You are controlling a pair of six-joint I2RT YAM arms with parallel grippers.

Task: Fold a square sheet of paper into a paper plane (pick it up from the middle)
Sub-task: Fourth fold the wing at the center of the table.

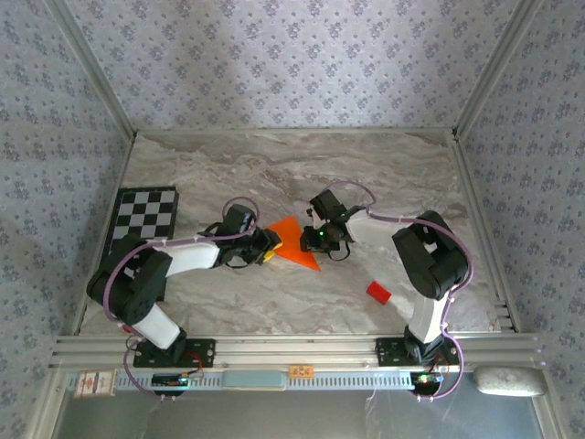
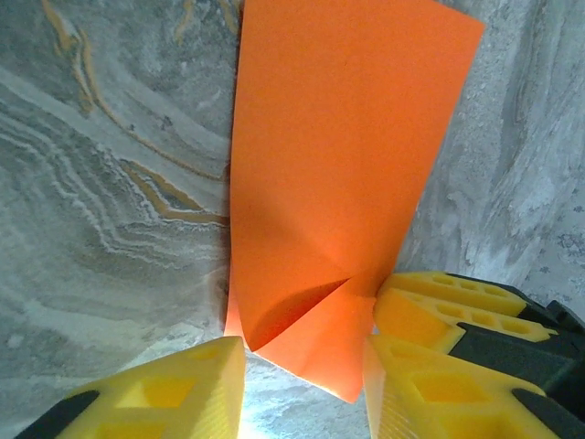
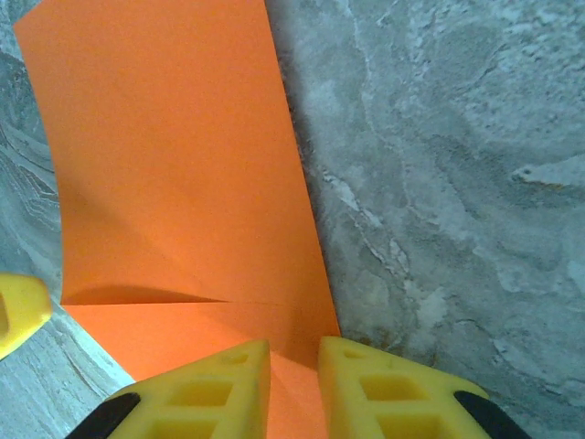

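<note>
- bright orange creased paper sheet [image 1: 294, 240] on marbled table [image 1: 274, 174]
- left gripper [image 2: 302, 352] spread around its curled corner, can't tell if it's gripping
- right gripper [image 3: 294, 352] nearly together at the edge, pinch unclear too

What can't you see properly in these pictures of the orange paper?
- Top view: the left hand and right hand cover both ends of the orange paper; its creases are too small to see.
- Left wrist view: the top edge cuts off one far corner of the paper.
- Right wrist view: the right hand hides the paper's near edge, so a pinch is unclear.
</note>
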